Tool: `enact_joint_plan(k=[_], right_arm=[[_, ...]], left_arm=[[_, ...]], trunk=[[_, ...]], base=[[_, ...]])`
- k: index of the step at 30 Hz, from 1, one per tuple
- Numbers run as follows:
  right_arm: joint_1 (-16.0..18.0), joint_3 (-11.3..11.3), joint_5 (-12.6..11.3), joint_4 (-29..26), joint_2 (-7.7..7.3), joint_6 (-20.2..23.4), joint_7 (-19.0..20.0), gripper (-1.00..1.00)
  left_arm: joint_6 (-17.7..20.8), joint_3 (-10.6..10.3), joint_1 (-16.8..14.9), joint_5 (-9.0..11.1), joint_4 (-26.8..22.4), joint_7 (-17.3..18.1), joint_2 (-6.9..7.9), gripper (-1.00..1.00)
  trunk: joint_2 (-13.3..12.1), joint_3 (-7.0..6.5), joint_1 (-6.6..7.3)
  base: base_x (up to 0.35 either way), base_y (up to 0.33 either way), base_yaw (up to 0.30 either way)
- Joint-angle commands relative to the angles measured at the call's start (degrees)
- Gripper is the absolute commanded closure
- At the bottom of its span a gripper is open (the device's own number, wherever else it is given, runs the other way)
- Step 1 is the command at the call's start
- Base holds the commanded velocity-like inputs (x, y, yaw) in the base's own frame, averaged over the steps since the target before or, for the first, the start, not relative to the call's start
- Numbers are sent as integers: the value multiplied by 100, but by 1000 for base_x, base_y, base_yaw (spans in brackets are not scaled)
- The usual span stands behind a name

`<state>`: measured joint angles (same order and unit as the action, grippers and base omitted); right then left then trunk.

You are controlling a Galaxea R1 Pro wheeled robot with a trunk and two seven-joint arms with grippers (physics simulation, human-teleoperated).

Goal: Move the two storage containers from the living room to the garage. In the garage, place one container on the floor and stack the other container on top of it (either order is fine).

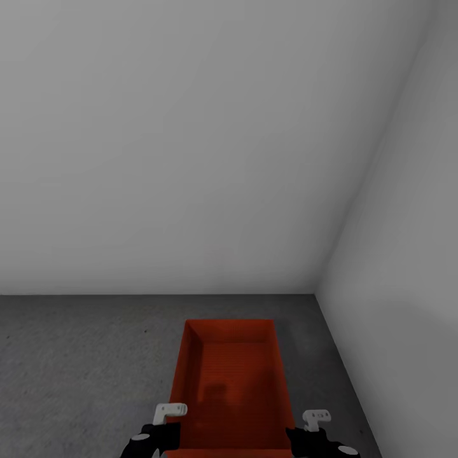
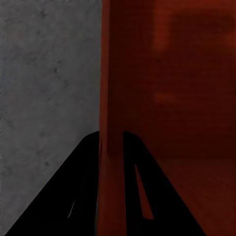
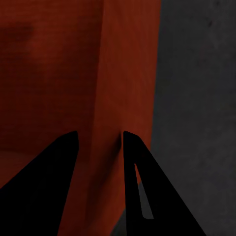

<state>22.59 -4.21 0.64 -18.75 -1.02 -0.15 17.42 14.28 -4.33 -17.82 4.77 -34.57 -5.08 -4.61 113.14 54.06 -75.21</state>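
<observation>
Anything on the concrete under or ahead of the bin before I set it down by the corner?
Nothing visible. The storage container is held by both walls, left gripper and right gripper each straddling a side. The floor around it up to the grey walls shows bare; the patch directly beneath the bin is hidden.

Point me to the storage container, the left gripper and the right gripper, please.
storage container (image 1: 229, 381), head view, on its ribbed inside bottom.
left gripper (image 2: 111, 147), left wrist view, midway between the two black fingertips, at the container's wall.
right gripper (image 3: 100, 142), right wrist view, midway between the fingertips, on the container's wall.
</observation>
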Motion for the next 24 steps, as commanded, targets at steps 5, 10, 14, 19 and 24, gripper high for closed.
enact_joint_plan(k=[5, 10, 14, 19, 24], right_arm=[[0, -40, -21, 21, 30, -2, 51, 100], [0, -16, -45, 21, 28, -2, 51, 100], [0, 0, -61, 21, 26, -2, 51, 100], [0, 14, -76, 21, 24, -2, 51, 100], [0, 34, -101, 21, 19, -2, 51, 100]], left_arm=[[46, 17, -2, 41, -83, -37, -26, 100], [50, 23, -2, 34, -84, -37, -31, 100], [50, 28, -2, 33, -84, -37, -34, 100], [49, 31, -2, 33, -85, -37, -37, 100], [45, 33, -2, 38, -85, -37, -40, 100]], trunk=[[42, 23, -21], [243, 112, -131], [403, 184, -219], [604, 274, -329], [604, 274, -329]], base=[[0, 0, 0], [0, 0, 0], [0, 0, 0], [0, 0, 0], [0, 0, 0]])
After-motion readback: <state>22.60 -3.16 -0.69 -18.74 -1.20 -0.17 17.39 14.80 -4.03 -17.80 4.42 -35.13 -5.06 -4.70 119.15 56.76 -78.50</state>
